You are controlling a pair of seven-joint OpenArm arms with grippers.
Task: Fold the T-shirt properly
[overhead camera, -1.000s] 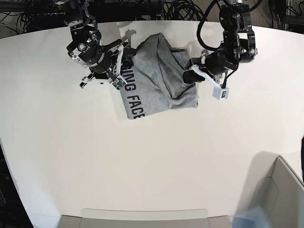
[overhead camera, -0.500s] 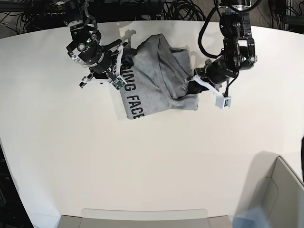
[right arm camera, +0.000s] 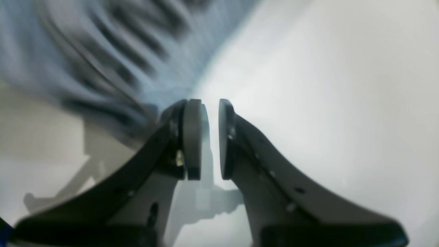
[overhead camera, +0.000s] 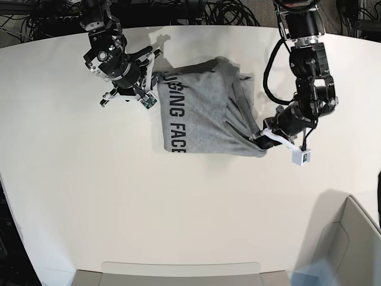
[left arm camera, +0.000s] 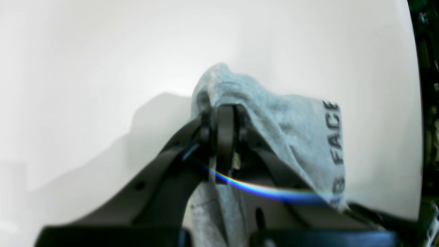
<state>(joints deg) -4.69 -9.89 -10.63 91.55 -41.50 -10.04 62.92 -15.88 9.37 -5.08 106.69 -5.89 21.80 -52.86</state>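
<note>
Since the earlier frame the left gripper [overhead camera: 261, 138] has dragged the shirt [overhead camera: 205, 116] nearer and rightward, spreading it. It is clamped on the shirt's near right corner. "FACE" reads along the left edge. Only the right wrist view shows the right gripper [right arm camera: 205, 137] narrowly parted, empty, above the table [overhead camera: 178, 208]

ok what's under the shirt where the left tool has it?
White table only. The left tool is shut on a bunched corner of the T-shirt, fabric draped over its fingers. What lies beneath the rest of the cloth is covered.
</note>
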